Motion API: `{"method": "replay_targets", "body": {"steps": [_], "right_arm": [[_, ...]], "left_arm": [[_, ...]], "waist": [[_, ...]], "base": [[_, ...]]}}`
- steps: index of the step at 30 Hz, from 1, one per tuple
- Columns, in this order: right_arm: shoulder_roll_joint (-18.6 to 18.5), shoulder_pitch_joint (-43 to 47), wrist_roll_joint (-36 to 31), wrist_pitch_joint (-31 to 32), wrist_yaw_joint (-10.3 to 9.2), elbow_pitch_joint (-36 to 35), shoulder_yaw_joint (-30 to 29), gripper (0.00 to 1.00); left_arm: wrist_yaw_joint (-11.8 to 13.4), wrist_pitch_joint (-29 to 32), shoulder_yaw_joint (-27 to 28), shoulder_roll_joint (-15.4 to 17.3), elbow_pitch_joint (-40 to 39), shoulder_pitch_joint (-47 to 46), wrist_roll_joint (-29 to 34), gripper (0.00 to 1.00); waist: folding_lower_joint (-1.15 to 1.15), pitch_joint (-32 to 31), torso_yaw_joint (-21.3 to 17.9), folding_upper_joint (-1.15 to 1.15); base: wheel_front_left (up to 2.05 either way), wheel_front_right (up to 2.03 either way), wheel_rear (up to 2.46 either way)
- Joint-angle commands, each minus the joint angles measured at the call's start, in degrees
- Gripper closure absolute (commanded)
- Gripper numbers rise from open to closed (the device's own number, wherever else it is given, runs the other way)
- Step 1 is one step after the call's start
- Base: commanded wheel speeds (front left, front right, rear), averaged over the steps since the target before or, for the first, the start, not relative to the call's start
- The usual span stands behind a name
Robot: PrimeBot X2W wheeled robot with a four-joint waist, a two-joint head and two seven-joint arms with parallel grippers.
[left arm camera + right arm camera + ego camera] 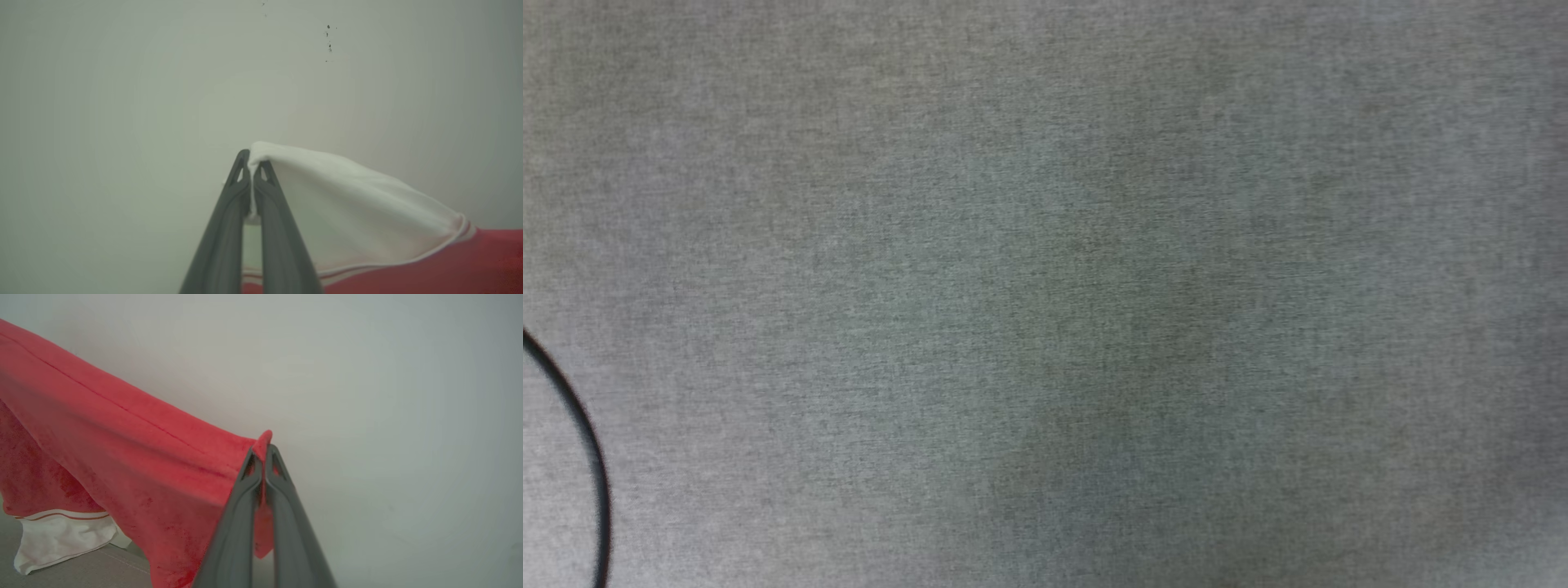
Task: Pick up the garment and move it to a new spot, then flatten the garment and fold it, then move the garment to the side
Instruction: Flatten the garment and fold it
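Step 1, the carry. Left gripper (pixel 254 160) clenched on the garment (pixel 359 204)'s white sleeve, lower right; right gripper (pixel 263 451) clenched on its red edge (shirt hangs left of frame). Next, I'd judge: lower onto the grey surface (pixel 1045 294) and spread it.

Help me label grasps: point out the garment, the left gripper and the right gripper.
garment (pixel 122 449): right wrist view, on its red body panel.
left gripper (pixel 252 163): left wrist view, between the fingertips pinching white fabric.
right gripper (pixel 264 451): right wrist view, between the fingertips pinching red fabric.
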Motion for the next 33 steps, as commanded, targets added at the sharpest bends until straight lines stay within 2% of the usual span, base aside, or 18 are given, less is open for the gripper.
{"method": "replay_targets", "body": {"steps": [1, 8, 13, 17, 26, 33], "right_arm": [[0.83, 1.86, 0.25, -2.02, -0.04, 1.24, 1.35, 1.00], [1.20, 10.36, 2.87, -7.45, -0.04, 5.87, 7.48, 1.00], [-0.34, 18.16, 5.75, -8.85, -0.04, 7.70, 12.73, 1.00], [-2.52, 24.82, 8.64, -8.65, -0.04, 7.69, 17.36, 1.00], [-7.22, 40.94, 18.24, -6.15, -0.04, 5.09, 22.53, 1.00], [-10.33, 51.44, 23.71, -5.07, -0.03, 1.03, 23.83, 1.00]], "left_arm": [[-0.48, -1.38, -0.21, -0.64, 1.50, 2.10, -0.44, 1.00], [-2.07, -6.76, -2.28, -4.42, 5.68, 15.15, -2.26, 1.00], [-2.65, -8.96, -3.36, -6.65, 5.04, 28.15, -2.87, 1.00], [-2.14, -9.45, -3.80, -7.15, 2.46, 39.75, -2.66, 1.00], [0.12, -9.42, -4.04, -5.09, -4.96, 66.39, -4.47, 1.00], [1.44, -7.04, -4.06, -1.52, -8.70, 82.43, -7.32, 1.00]], "waist": [[-0.02, 0.42, 0.33, 0.00], [-0.02, -2.04, 1.59, 0.00], [-0.02, -6.72, 2.65, 0.00], [-0.02, -11.18, 3.15, 0.00], [-0.02, -21.91, 3.75, 0.00], [-0.02, -28.11, 3.28, 0.00]], "base": [[0.00, 0.00, 0.00], [0.00, 0.00, 0.00], [0.00, 0.00, 0.00], [0.00, 0.00, 0.00], [0.00, 0.00, 0.00], [0.00, 0.00, 0.00]]}}
